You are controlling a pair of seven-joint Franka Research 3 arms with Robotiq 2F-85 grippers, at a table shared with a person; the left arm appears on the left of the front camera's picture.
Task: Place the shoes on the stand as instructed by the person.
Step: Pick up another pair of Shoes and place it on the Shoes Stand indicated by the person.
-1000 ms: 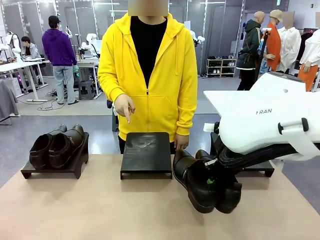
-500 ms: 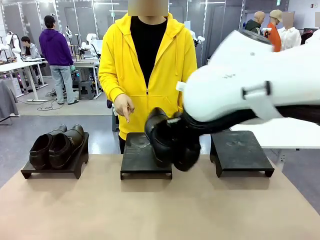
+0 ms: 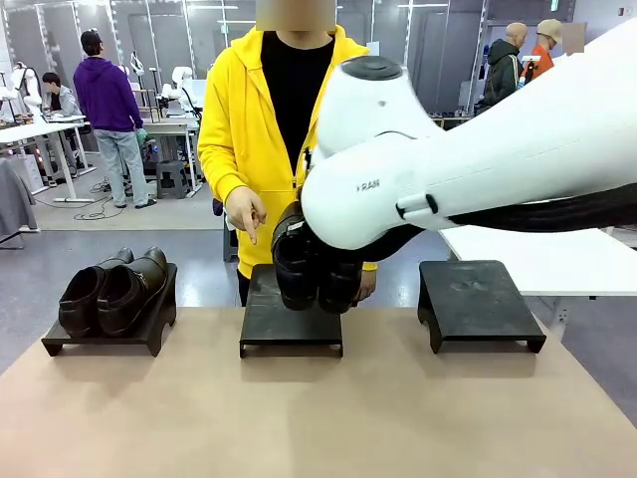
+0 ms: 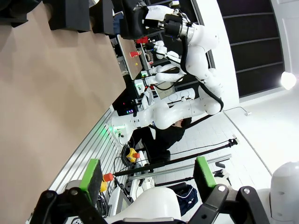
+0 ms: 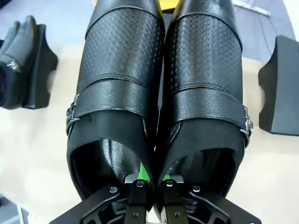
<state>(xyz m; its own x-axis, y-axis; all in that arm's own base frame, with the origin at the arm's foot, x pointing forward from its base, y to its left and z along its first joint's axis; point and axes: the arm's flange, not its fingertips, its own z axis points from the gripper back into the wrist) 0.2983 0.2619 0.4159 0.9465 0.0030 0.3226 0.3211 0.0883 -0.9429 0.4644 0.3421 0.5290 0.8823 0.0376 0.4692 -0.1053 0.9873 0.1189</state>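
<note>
One pair of glossy black shoes (image 3: 313, 271) hangs just over the middle stand (image 3: 291, 327), toes toward the person. My right gripper (image 5: 152, 181) is shut on the pair (image 5: 159, 84), pinching the two inner walls together. The person (image 3: 289, 110) in the yellow hoodie points a finger (image 3: 249, 221) down at the middle stand. The other pair (image 3: 109, 289) rests on the left stand (image 3: 100, 337). My left gripper (image 4: 147, 173) is open with nothing between its green pads (image 4: 91, 175), off to the side of the table.
The right stand (image 3: 480, 302) is bare, also seen as the right stand (image 5: 280, 88) beside the held pair. My white right arm (image 3: 468, 149) spans the right half of the view. The tan tabletop (image 3: 318, 418) lies in front of the stands.
My right arm has carried the pair up from the table's right front and leftward to above the middle stand. The person's hand keeps pointing down.
</note>
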